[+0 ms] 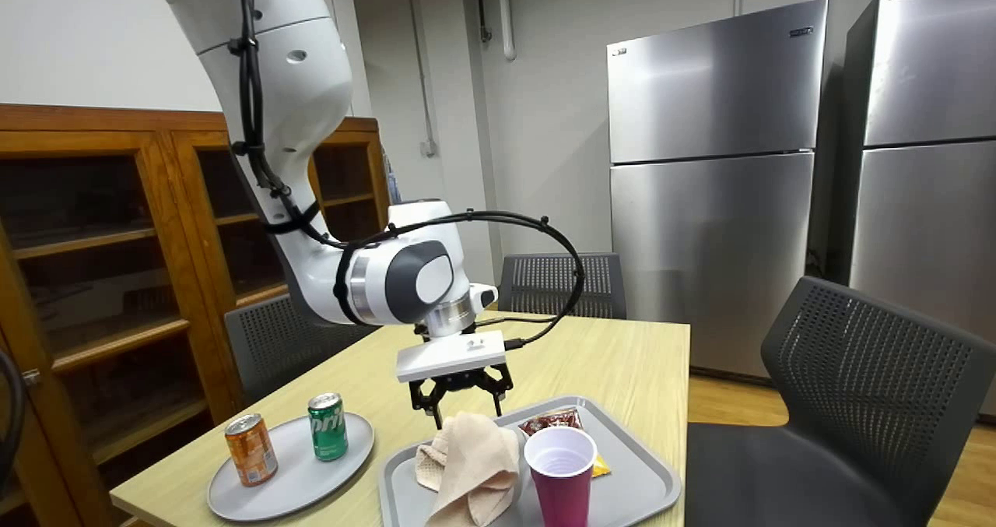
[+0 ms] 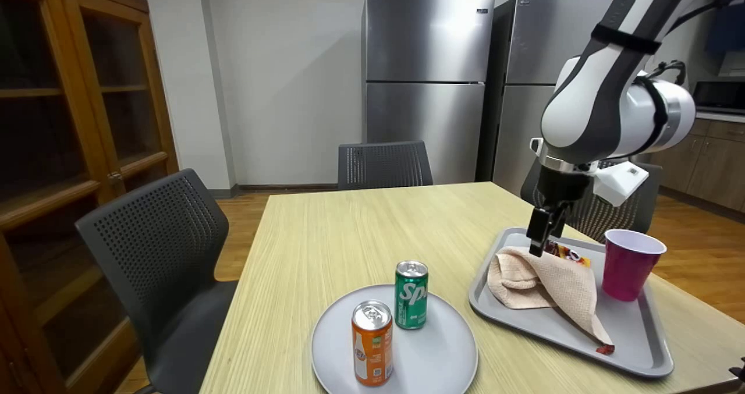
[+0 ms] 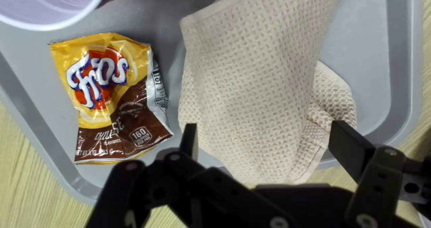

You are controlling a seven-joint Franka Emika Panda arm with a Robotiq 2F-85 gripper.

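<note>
The claw [image 3: 263,128] is spread wide, a finger [image 3: 350,147] showing either side of the beige cloth [image 3: 252,86], mid-frame in the wrist view! Left there lies the Fritos bag [image 3: 104,96]; upper left, the magenta cup [image 3: 50,2]; all three on the grey tray [image 3: 357,36]. Lower centre in an exterior view: orange can [image 2: 372,347] and green can [image 2: 411,301], on a plate [image 2: 445,347], on the table [image 2: 361,231].

A pale peach, waffle-textured cloth [image 3: 252,86] is lying loosely folded and rumpled on the grey tray [image 3: 363,46].
</note>
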